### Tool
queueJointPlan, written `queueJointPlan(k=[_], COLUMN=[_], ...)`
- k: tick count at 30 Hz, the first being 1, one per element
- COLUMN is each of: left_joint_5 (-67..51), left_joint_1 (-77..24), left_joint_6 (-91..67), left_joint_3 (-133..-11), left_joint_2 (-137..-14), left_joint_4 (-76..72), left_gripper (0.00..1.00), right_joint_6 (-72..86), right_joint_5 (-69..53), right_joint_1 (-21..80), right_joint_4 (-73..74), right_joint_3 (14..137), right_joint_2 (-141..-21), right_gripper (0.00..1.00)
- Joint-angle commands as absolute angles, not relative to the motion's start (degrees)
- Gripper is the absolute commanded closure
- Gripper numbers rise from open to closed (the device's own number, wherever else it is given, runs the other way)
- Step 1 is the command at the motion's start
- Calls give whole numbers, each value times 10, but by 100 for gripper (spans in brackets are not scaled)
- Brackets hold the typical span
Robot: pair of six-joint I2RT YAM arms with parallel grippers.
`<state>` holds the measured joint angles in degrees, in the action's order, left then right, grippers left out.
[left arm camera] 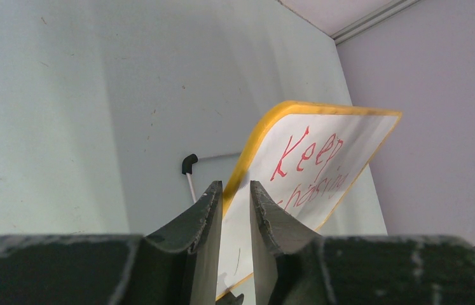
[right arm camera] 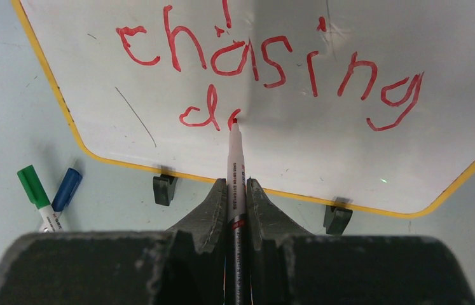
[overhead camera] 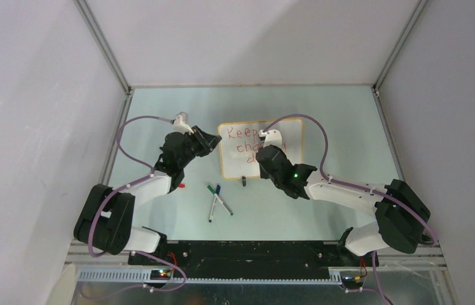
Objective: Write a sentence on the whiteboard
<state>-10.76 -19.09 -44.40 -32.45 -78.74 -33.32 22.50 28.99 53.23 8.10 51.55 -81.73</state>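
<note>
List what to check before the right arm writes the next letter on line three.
1. Grip on pen: ok. The right end effector is shut on the red marker, tip pointing forward.
2. Tip placement: ok. The tip sits at the whiteboard, just right of the "d" and a started stroke in the sentence.
3. Board braced: not by the left arm. The left end effector is empty, near the orange frame edge.
4. Space to write: ok. There is bare white to the right of the tip.
5. Clutter: ok. The green marker and blue marker lie on the table, off the board.
6. Ink flow: cannot tell.
</note>
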Motion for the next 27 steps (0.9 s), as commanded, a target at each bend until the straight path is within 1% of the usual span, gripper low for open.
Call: queueJointPlan(k=[1,19,23,27], left_joint_5=[-109,-101,-82,-48], left_joint_1=[-188,-188,-187,-188], left_joint_6=[-430,-422,-406,-366], left_joint_3=[-345,-345,-346,-357], left_joint_2=[-778,-768,-746,-696], left_joint_4=[-351,-340,-315,-260], left_gripper=[74,73,68,55], right_joint_6=[222,228,213,196], right_joint_5=[305,317,333,342], right_joint_1=[524,518,536,549], right_joint_4=[63,79,65,24], right_joint_3=[532,532,521,487], right_joint_2=[-800,-783,-754,-708], right_gripper=[100,100,100,100])
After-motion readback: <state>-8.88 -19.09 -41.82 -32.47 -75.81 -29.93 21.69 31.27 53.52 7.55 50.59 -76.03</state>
